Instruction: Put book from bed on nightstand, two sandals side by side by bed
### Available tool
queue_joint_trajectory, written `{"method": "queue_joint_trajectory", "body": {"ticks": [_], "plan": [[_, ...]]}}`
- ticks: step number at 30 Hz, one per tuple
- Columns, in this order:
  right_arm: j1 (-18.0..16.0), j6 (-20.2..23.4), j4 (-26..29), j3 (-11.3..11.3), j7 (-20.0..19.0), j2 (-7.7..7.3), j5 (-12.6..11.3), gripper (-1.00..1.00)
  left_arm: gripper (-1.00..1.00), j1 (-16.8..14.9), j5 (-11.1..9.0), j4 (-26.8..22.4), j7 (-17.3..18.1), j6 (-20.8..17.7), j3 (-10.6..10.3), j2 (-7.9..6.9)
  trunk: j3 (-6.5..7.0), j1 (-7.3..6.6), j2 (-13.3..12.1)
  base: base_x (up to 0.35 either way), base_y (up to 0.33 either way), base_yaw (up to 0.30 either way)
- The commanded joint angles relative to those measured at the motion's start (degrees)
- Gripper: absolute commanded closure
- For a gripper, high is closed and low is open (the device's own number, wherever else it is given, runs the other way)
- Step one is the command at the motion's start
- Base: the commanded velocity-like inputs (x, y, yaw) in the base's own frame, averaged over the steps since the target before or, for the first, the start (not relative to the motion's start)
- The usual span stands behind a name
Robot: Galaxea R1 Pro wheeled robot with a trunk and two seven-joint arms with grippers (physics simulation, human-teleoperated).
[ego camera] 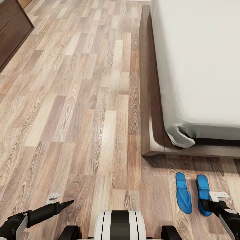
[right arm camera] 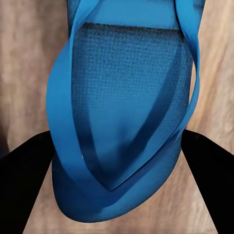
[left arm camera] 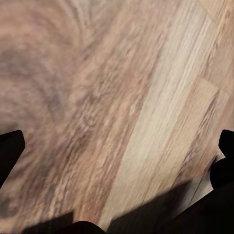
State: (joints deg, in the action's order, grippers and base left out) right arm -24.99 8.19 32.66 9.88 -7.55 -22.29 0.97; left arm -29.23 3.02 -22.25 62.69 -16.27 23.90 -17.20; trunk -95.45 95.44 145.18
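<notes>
Two bright blue sandals lie side by side on the wood floor just off the foot corner of the bed. The left sandal lies free. My right gripper is at the near end of the right sandal. In the right wrist view that sandal sits between the black fingers, which press against both its edges. My left gripper hovers low over bare floor at the lower left, its fingers spread wide with nothing between them. The book and the nightstand are out of view.
The off-white mattress covers the bed frame along the right side. A dark brown wooden piece of furniture stands at the far left. Wood-plank floor stretches between them. My base shows at the bottom.
</notes>
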Motion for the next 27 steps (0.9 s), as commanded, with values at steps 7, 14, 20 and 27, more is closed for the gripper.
{"method": "queue_joint_trajectory", "body": {"ticks": [7,14,20,27], "plan": [[-0.01,0.34,0.11,0.31,-0.47,0.04,0.1,1.0,-1.0,-0.03,0.32,-0.02,0.34,-0.6,0.46,-0.02,-0.03,-0.01,0.01,0.01,0.001,0.0],[0.02,0.34,0.12,0.31,-0.46,0.05,0.09,1.0,-1.0,-0.03,0.32,-0.01,0.26,-0.59,0.44,-0.03,-0.03,-0.01,0.01,0.098,0.023,0.0],[0.0,0.34,0.12,0.31,-0.45,0.01,0.08,1.0,-1.0,-0.03,0.32,-0.01,0.25,-0.58,0.44,-0.03,-0.03,-0.01,0.01,0.004,0.001,0.0],[-0.02,0.34,0.12,0.31,-0.44,0.02,0.08,1.0,-1.0,-0.03,0.32,-0.04,0.35,-0.6,0.44,-0.03,-0.25,0.02,0.02,0.0,0.0,0.0]]}}
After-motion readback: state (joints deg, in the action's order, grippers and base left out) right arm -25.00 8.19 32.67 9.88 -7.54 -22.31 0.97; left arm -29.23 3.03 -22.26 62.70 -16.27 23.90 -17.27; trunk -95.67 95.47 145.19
